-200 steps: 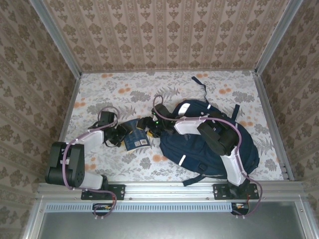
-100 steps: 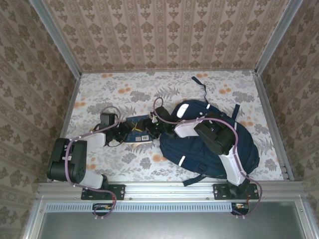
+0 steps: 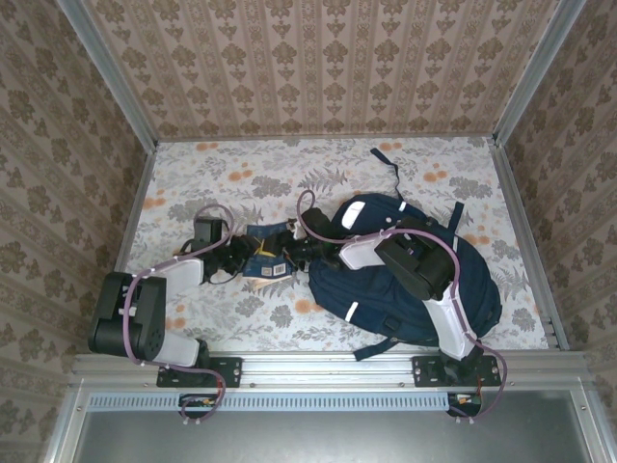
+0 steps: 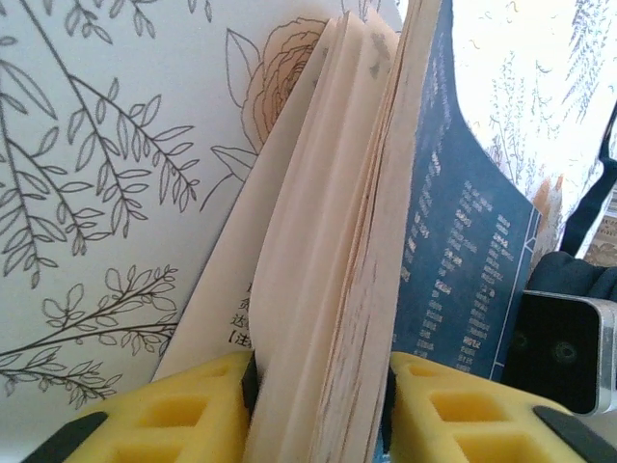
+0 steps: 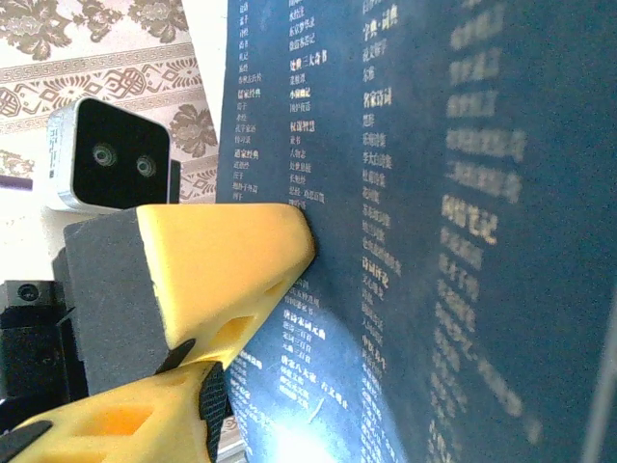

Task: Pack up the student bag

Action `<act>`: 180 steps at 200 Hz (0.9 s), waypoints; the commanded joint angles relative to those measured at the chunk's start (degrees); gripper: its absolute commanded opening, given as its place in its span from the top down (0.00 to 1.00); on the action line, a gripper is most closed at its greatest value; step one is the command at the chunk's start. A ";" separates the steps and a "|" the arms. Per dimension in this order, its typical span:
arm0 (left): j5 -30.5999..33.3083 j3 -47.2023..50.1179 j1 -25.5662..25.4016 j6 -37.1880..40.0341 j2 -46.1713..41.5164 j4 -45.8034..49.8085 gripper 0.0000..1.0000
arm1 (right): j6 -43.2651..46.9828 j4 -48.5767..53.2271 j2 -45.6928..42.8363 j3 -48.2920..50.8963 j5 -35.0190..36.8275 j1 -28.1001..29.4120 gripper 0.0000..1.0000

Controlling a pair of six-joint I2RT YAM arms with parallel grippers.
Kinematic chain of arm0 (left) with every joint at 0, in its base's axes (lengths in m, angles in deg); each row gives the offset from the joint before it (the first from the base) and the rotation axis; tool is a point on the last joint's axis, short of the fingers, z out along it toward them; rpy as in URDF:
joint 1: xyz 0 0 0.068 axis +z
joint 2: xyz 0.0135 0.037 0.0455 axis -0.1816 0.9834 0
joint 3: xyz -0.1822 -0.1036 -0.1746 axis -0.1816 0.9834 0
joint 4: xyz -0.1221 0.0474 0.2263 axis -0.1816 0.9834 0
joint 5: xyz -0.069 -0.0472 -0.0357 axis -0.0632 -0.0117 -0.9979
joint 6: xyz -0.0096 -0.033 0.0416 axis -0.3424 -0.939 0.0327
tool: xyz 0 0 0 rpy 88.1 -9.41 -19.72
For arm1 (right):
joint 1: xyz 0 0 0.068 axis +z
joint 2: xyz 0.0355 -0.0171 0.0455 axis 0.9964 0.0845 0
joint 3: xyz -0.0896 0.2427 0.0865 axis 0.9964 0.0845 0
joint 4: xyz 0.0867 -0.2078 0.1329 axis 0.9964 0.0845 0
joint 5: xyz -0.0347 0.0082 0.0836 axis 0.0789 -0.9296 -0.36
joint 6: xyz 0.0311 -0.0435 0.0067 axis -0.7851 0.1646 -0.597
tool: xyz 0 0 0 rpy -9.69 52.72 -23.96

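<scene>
Book (image 4: 328, 289) between left jaws, beside student bag (image 3: 386, 309)

The left arm (image 3: 145, 313), built of dark joints and white links with a mauve cable looped along it, folds low from its base and reaches to the right. Its left gripper (image 4: 318, 376) has yellow ribbed fingers (image 4: 183, 410) pressed from both sides onto the pages of a navy-blue book (image 4: 463, 251). The right arm (image 3: 439, 289) rises from its base, bends at a dark elbow and stretches left with its wrist low. The right gripper (image 3: 292, 253) sits against the same book. Both yellow fingers (image 5: 106, 420) of it show, and whether it grips is hidden.
</scene>
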 commanded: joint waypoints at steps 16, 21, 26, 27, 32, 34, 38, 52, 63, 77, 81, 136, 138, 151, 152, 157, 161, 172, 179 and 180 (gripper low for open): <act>-8.02 0.06 -2.76 -2.58 0.82 -3.55 0.72 | 0.22 -4.70 -0.68 0.31 -2.20 1.42 0.45; -8.47 -0.11 -2.76 -2.68 0.71 -3.70 0.73 | 0.65 -4.11 -0.74 0.42 -1.87 1.34 0.45; -8.76 -0.41 -2.78 -2.81 0.53 -3.62 0.74 | 0.94 -3.77 -0.66 0.67 -1.52 1.34 0.46; -8.84 -0.45 -2.77 -2.81 0.46 -3.63 0.74 | 1.00 -3.74 -0.67 0.71 -1.48 1.30 0.46; -8.92 -0.70 -2.76 -2.81 0.12 -3.58 0.75 | 1.27 -3.48 -0.60 0.84 -1.29 1.18 0.46; -8.92 -0.75 -2.76 -2.77 -0.02 -3.44 0.75 | 1.31 -3.34 -0.59 0.91 -1.15 1.17 0.46; -8.92 -0.91 -2.80 -2.61 -0.39 -3.04 0.75 | 1.41 -3.15 -0.53 1.03 -0.99 1.10 0.46; -8.44 -1.47 -2.69 -2.01 -1.78 -1.18 0.77 | 1.95 -2.54 -0.58 1.61 -0.18 0.76 0.46; -8.16 -1.97 -2.59 -1.49 -2.95 0.10 0.77 | 2.53 -1.69 -0.64 1.96 0.14 0.45 0.46; -8.22 -2.17 -2.23 -1.57 -4.36 0.90 0.78 | 3.24 -0.45 -1.03 2.36 0.98 0.13 0.45; -8.35 -2.21 -2.11 -1.67 -4.73 1.08 0.78 | 3.54 0.03 -1.23 2.32 1.08 0.04 0.44; -10.86 -3.33 -0.13 -1.48 -8.38 3.58 0.79 | 7.34 5.00 -5.98 3.89 3.43 -1.00 0.32; -10.97 -3.36 -0.12 -1.54 -8.32 3.51 0.79 | 7.49 5.17 -6.16 3.98 3.48 -1.02 0.31; -11.70 -3.42 0.05 -2.20 -8.48 3.17 0.79 | 7.92 5.73 -7.29 4.61 3.70 -1.50 0.28; -11.72 -3.46 0.01 -2.24 -8.53 3.07 0.79 | 7.92 5.71 -7.32 4.66 3.73 -1.57 0.28; -11.91 -3.55 0.14 -2.35 -8.75 3.01 0.79 | 7.88 5.50 -7.59 4.95 3.64 -1.62 0.28; -12.04 -3.57 0.21 -2.37 -8.93 3.01 0.79 | 7.79 5.30 -7.81 5.18 3.52 -1.73 0.27; -12.20 -3.71 0.38 -2.29 -9.58 3.53 0.79 | 7.58 4.80 -8.42 5.84 3.32 -2.08 0.27; -12.10 -3.75 0.49 -2.04 -10.04 3.84 0.79 | 7.19 4.21 -8.90 6.45 3.41 -2.24 0.27; -12.14 -3.75 0.49 -2.07 -10.11 3.88 0.79 | 7.12 4.03 -8.96 6.50 3.41 -2.25 0.27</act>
